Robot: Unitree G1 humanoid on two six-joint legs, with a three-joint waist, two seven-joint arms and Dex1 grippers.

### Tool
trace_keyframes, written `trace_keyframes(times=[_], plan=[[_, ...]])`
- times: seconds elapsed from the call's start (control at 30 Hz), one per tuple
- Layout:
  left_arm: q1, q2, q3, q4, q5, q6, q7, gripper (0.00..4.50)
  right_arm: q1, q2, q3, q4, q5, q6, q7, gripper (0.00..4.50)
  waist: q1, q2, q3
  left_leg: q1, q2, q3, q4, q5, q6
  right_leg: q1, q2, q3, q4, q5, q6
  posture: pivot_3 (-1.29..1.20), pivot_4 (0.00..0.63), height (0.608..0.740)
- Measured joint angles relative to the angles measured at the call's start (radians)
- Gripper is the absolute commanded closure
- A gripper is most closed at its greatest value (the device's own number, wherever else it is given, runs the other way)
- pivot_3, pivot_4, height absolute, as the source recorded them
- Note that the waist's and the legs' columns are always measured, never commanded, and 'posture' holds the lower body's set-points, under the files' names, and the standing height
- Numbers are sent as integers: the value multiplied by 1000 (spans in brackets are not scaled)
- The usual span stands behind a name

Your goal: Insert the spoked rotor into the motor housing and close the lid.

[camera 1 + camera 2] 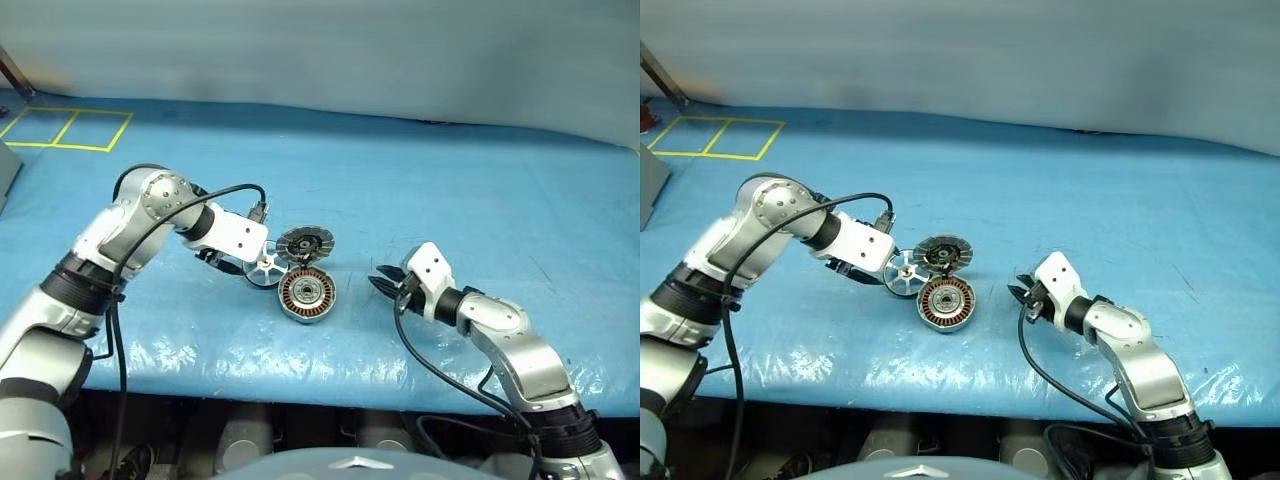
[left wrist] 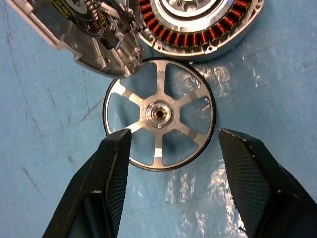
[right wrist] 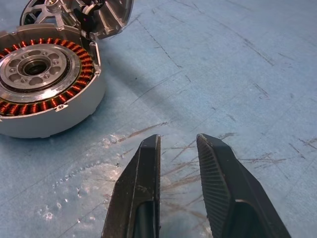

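Jaws first: the left gripper (image 2: 168, 163) stands open, its two black fingers straddling the spoked rotor (image 2: 159, 114) without clearly touching it, pointing steeply down at the blue table cover (image 1: 450, 190). Over on the right, the right gripper (image 3: 177, 148) shows its fingers nearly together with a narrow gap and nothing between them, hovering low over bare cover, aimed slightly down toward the motor housing (image 1: 305, 295). That rotor lies flat just beside the housing, and the left wrist block hides part of it in the head view. Copper windings face up, and the housing is cut off at the frame edge in both wrist views. Just behind, the lid (image 1: 305, 243) leans tilted, its lower edge overlapping the rotor's rim.
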Motion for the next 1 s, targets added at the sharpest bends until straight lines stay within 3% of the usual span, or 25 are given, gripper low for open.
trace_keyframes(times=[0.33, 1.0], plan=[[-27, -79, -74, 98, 147, -52, 17, 1549, 7, -29, -3, -33, 15, 45, 17, 3298, 3, 0, 0, 0, 0, 0, 2, -2, 4, 0, 0, 1, 0, 0, 1, 0, 150, 740], [-60, -172, -78, 263, 211, -100, 44, 1549, 8, -29, 0, -35, 9, 45, 9, 3298, 4, 0, 0, -2, 0, -1, 8, -2, 4, 1, 0, 1, 2, 2, 2, 0, 150, 740]])
